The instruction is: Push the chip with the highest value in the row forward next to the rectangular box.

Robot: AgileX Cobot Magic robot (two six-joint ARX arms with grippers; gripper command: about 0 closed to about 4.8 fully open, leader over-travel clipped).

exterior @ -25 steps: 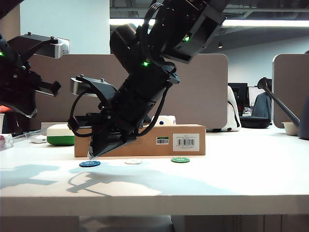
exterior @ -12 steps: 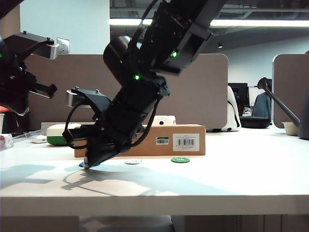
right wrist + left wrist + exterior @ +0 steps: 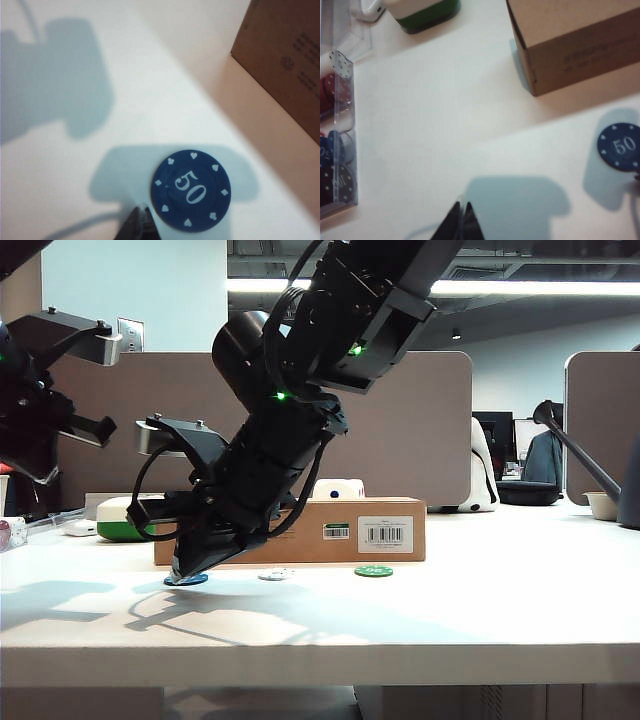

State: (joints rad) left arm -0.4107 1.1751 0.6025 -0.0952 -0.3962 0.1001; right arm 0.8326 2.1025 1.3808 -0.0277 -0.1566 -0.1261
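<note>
On the bench (image 3: 500,610), ext. view: right gripper (image 3: 183,577) down at the blue chip (image 3: 187,579), left end of the row w/ white chip (image 3: 276,574) and green chip (image 3: 373,570), box (image 3: 300,530) just behind. Left gripper (image 3: 40,475) raised, far left.
L wrist: jaws clenched, empty (image 3: 462,220); chip near box corner.
R wrist: jaws clenched (image 3: 139,220) at chip's edge.

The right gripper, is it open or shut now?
Shut: in the right wrist view the right gripper has its fingertips pressed together, holding nothing, at the edge of the blue chip.
</note>
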